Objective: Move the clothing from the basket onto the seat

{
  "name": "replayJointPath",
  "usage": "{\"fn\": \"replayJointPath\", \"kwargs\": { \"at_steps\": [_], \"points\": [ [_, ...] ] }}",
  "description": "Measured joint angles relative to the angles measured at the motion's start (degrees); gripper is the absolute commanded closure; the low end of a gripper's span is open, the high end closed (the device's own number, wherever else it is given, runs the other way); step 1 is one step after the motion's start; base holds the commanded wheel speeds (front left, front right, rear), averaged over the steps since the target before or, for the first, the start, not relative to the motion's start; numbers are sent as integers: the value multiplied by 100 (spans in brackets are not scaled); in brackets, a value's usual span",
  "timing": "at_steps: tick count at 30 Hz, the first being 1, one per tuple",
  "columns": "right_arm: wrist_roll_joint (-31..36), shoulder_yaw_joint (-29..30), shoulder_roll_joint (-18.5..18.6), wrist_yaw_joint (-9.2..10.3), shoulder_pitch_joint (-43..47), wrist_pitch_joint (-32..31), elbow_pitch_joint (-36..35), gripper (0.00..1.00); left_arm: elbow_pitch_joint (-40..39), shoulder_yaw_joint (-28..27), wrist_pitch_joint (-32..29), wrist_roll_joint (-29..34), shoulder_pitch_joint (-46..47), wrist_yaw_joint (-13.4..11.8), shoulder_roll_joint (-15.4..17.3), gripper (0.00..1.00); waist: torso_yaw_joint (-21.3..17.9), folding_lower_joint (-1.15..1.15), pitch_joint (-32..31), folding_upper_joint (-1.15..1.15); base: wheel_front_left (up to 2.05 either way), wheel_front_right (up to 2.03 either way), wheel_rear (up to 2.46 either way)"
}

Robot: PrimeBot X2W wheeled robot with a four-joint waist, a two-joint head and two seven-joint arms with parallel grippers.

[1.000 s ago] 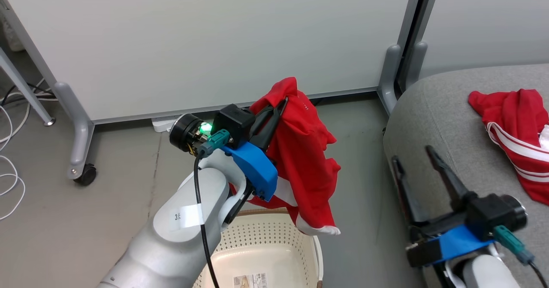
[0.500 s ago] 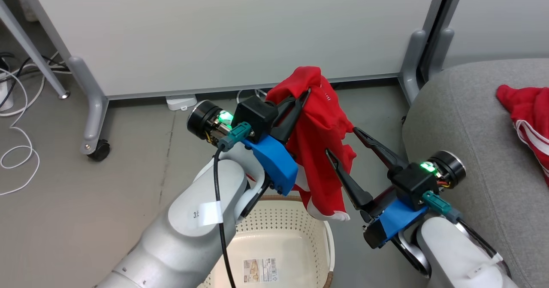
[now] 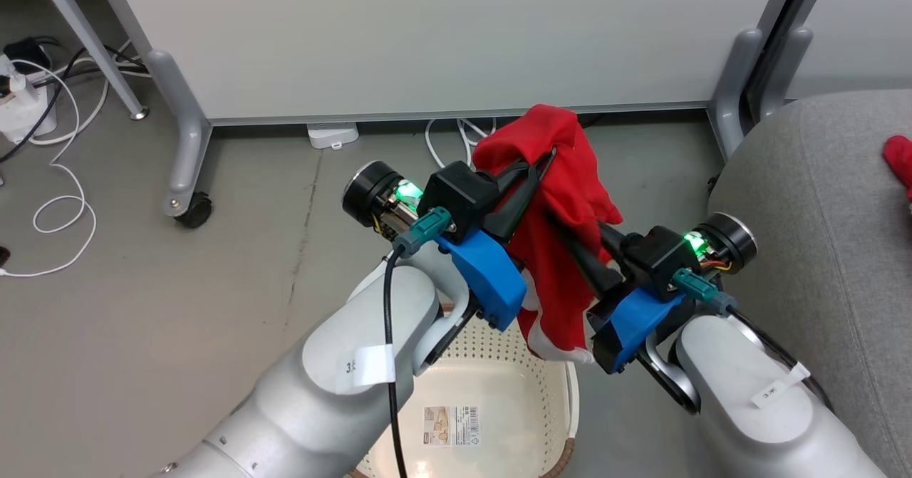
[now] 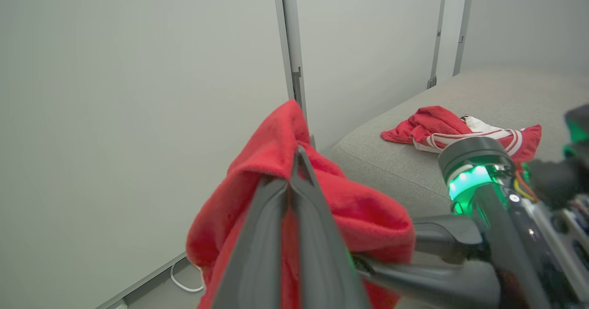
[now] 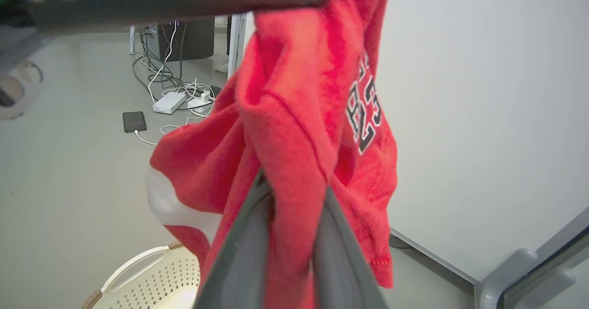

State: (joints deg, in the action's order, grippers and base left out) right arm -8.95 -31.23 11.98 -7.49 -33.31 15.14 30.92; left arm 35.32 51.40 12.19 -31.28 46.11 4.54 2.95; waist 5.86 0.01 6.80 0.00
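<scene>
Left gripper (image 3: pixel 545 161) pinches a red garment (image 3: pixel 577 186) above the basket (image 3: pixel 484 357). Right gripper (image 5: pixel 294 187) is closing on its hanging fold.

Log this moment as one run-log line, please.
left end effector: shut on red garment | right end effector: closing on it lower | garment: hanging above basket | seat: another red garment there

Above the basket (image 3: pixel 499 353), the garment (image 3: pixel 570 200) is soft red cloth, fleecy and matt, with a white panel. The basket is cream perforated plastic, faintly glossy, its rim brown, woven-looking; a paper label (image 3: pixel 450 426) lies inside. Right of the basket, the seat (image 3: pixel 819 200) is grey matt woven cloth. The left gripper (image 3: pixel 550 156) has dark matt fingers, probably plastic
</scene>
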Motion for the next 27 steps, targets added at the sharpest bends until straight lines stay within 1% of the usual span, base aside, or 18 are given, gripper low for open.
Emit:
{"fn": "replayJointPath", "kwargs": {
  "at_steps": [6,13,14,15,20,27],
  "points": [
    [-80,32,0,0,-14,-1,-5,100,35,163,48,-164,88,-100,-1,100,-17,0,6,0,0,0,0],
    [-85,83,2,0,-2,-1,-41,100,158,281,103,-298,113,-152,-3,100,-48,0,-11,0,0,0,0],
    [-88,94,1,0,-2,-1,-41,100,183,311,102,-299,120,-155,-1,23,-50,0,-13,0,0,0,0],
    [-90,103,-1,0,-1,-1,-43,100,197,328,103,-308,122,-154,-2,0,-52,0,-15,0,0,0,0],
    [-110,153,-8,0,13,-1,-73,100,253,413,132,-352,139,-192,-4,0,-58,0,-16,0,0,0,0],
    [-140,425,-9,0,114,-1,-152,100,355,464,190,-387,169,-218,-3,0,-70,0,-31,0,0,0,0]
  ]
}}
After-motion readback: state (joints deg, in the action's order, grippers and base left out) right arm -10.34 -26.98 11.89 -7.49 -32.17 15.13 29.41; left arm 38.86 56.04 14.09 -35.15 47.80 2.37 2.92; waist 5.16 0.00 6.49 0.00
